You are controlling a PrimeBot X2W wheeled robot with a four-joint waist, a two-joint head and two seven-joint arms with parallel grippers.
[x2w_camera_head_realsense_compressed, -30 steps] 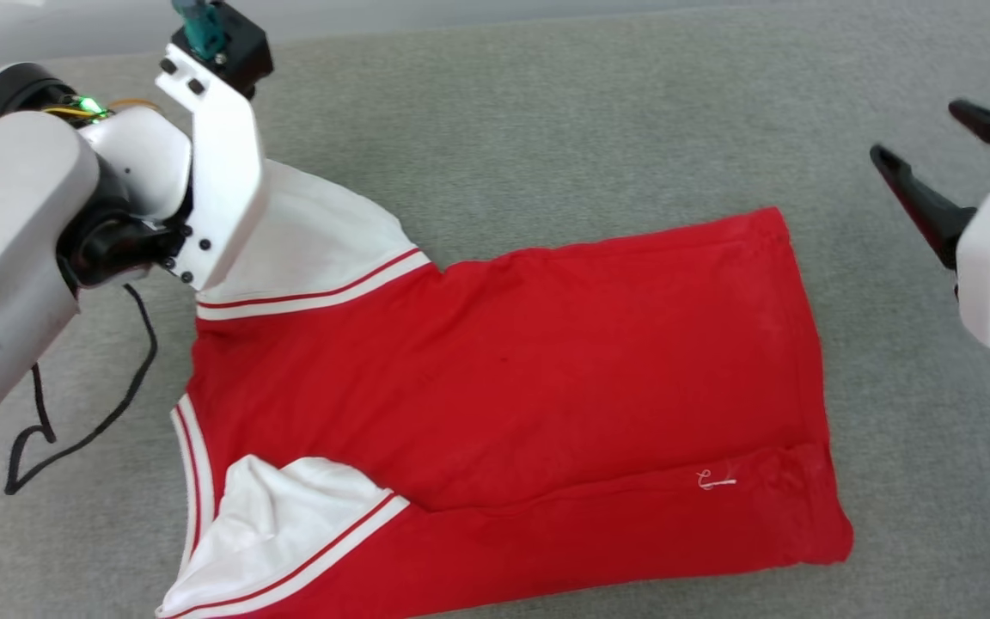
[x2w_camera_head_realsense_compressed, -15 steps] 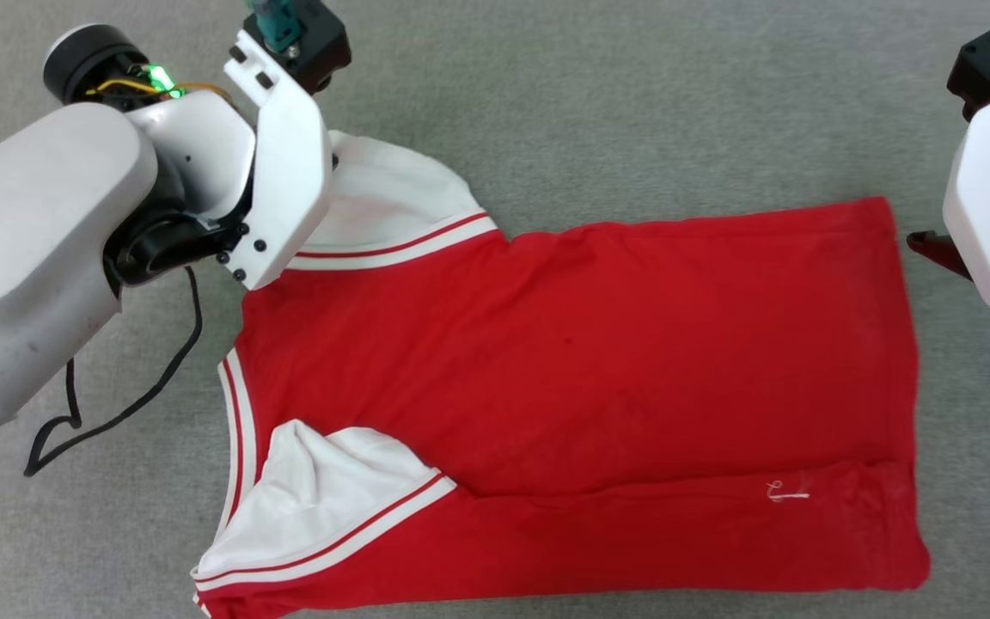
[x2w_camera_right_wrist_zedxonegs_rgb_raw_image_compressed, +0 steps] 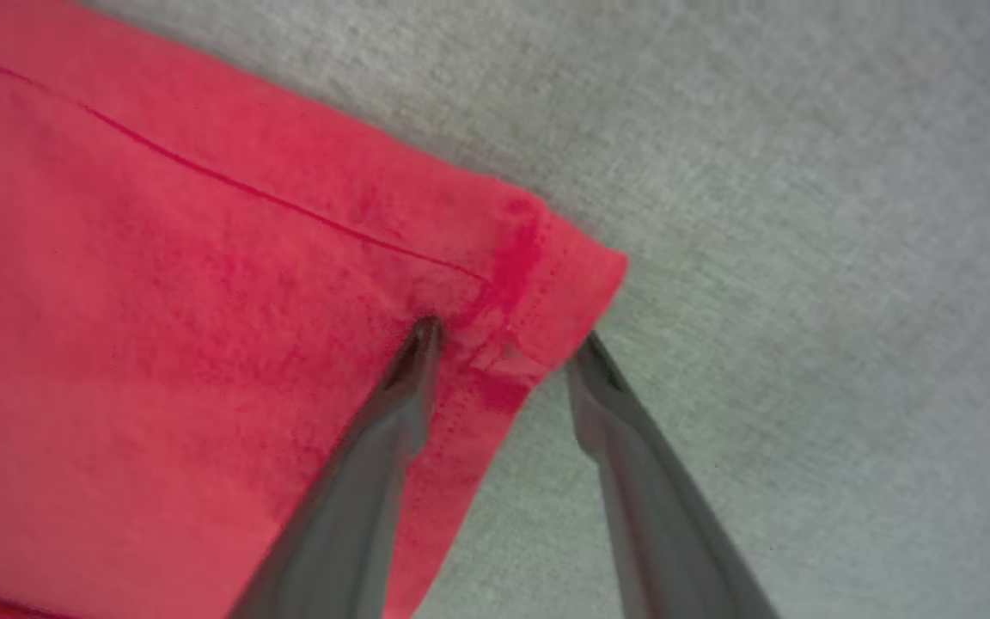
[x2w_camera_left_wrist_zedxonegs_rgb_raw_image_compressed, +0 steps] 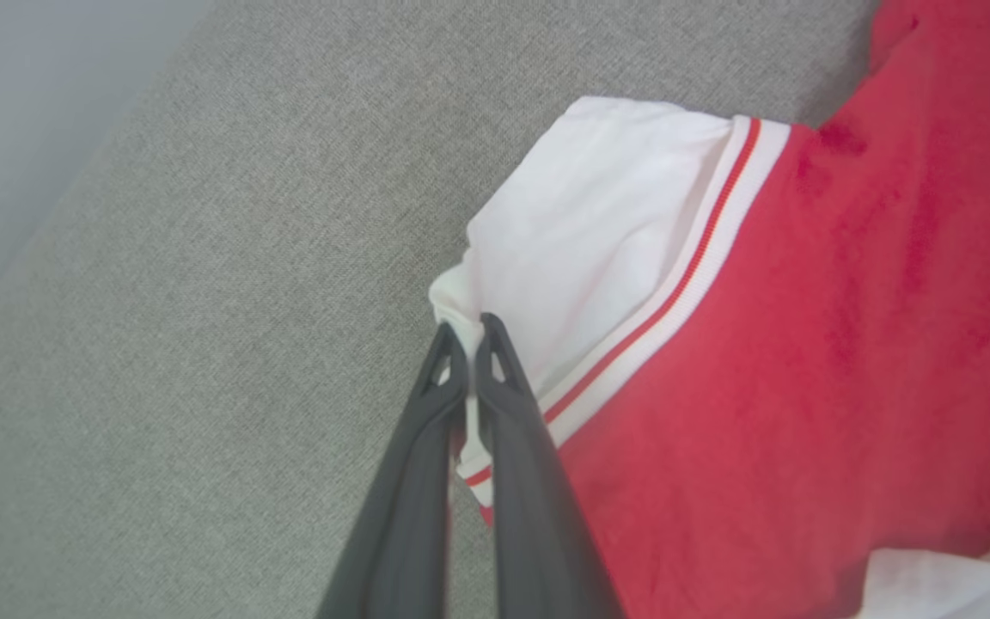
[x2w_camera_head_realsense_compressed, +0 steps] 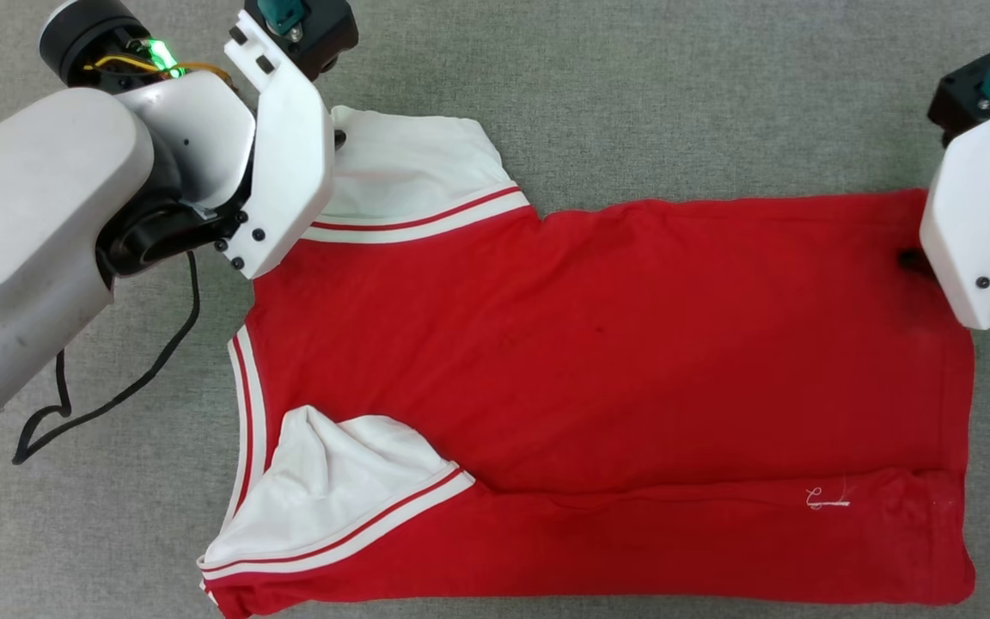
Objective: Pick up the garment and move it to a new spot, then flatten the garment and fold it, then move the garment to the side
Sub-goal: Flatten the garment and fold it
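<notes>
Garment (x2w_camera_head_realsense_compressed: 615, 344) lay flat on grey surface (x2w_camera_head_realsense_compressed: 632, 86), clear of its edge; left gripper (x2w_camera_left_wrist_zedxonegs_rgb_raw_image_compressed: 465, 344) pinched sleeve (x2w_camera_left_wrist_zedxonegs_rgb_raw_image_compressed: 598, 215), right gripper (x2w_camera_right_wrist_zedxonegs_rgb_raw_image_compressed: 508, 340) gaped astride hem corner (x2w_camera_right_wrist_zedxonegs_rgb_raw_image_compressed: 546, 284), likely needing both layers before an even lift.

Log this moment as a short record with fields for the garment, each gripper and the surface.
surface: grey woven fabric
garment: red jersey, spread flat, no lettering showing
left gripper: shut on a white sleeve at its edge
right gripper: open, fingers straddling the garment's hem corner
cable: black, hanging from the left arm
</notes>
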